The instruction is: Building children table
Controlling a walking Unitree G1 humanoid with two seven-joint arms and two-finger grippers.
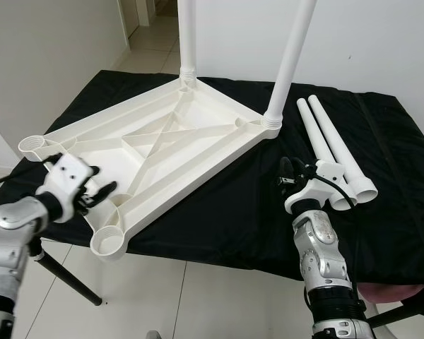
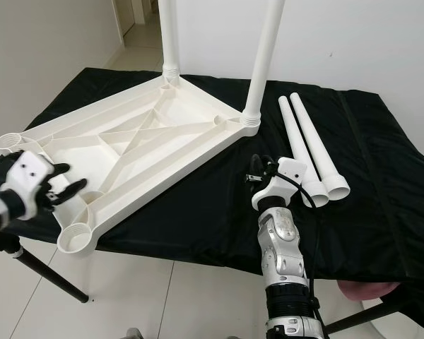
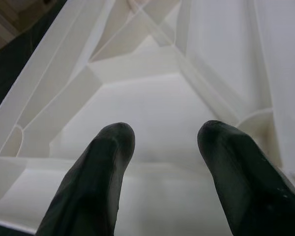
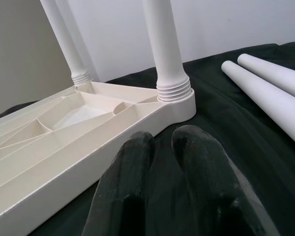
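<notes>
The white children's table top (image 1: 162,152) lies upside down on a black cloth (image 1: 381,183). Two white legs stand screwed into its far corners, one at the back (image 1: 187,35) and one on the right (image 1: 291,63). Two loose legs (image 1: 332,148) lie side by side on the cloth to the right. Both near corner sockets, one on the left (image 1: 34,146) and one at the front (image 1: 109,242), have nothing in them. My left gripper (image 1: 99,182) is open over the top's near left ribs (image 3: 152,98). My right gripper (image 1: 285,168) is shut on nothing, above the cloth between the top and the loose legs.
The cloth-covered table ends close in front of me, with white tile floor (image 1: 198,296) below. A black stand leg (image 1: 71,279) slants down at the lower left. A pink object (image 1: 389,291) sits at the lower right. White walls stand behind and to the left.
</notes>
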